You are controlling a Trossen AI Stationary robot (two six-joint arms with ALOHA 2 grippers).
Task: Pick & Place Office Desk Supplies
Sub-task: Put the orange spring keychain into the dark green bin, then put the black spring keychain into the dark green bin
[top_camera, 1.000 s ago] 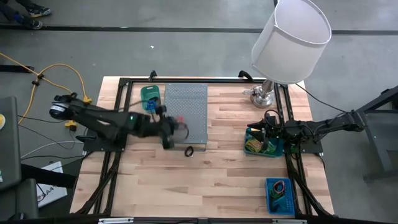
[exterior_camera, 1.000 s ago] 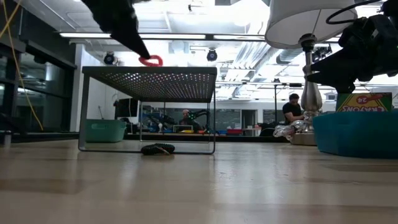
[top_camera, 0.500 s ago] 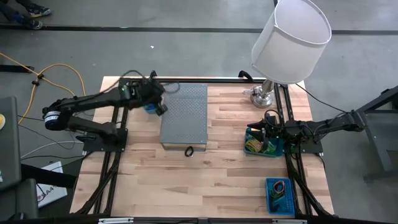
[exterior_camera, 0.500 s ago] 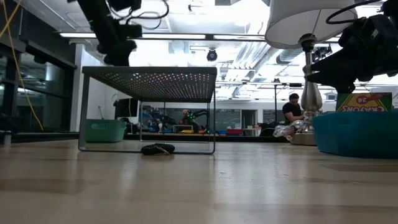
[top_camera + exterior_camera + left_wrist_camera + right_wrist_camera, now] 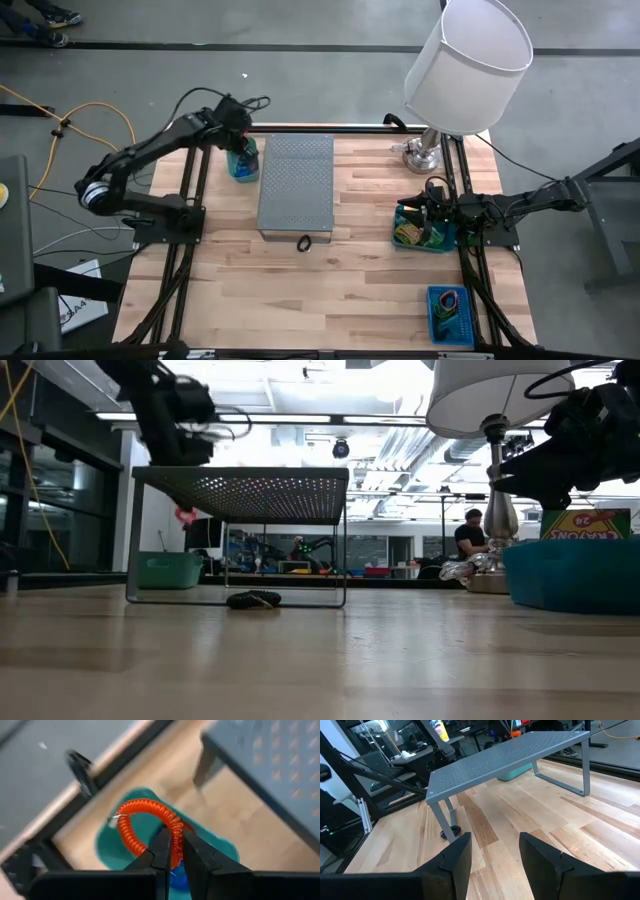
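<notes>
Here the left arm reaches to the far left, its left gripper [image 5: 172,851] pinching a red coiled loop clip [image 5: 150,827] above the teal plastic bin [image 5: 243,160]. The right gripper [image 5: 490,851] waits open over the right-hand teal tray [image 5: 420,240].

Red coiled loop [image 5: 150,827] pinched over teal bin [image 5: 112,847], dark band [image 5: 303,243] on table

I read the coil loop [image 5: 150,827] as orange-red | bin [image 5: 150,840] under it teal | perforated stand [image 5: 296,182] grey, dotted with holes | lampshade [image 5: 468,62] white | tabletop [image 5: 360,270] pale wood strips | far-right bin [image 5: 450,312] blue | band [image 5: 303,243] dark
</notes>
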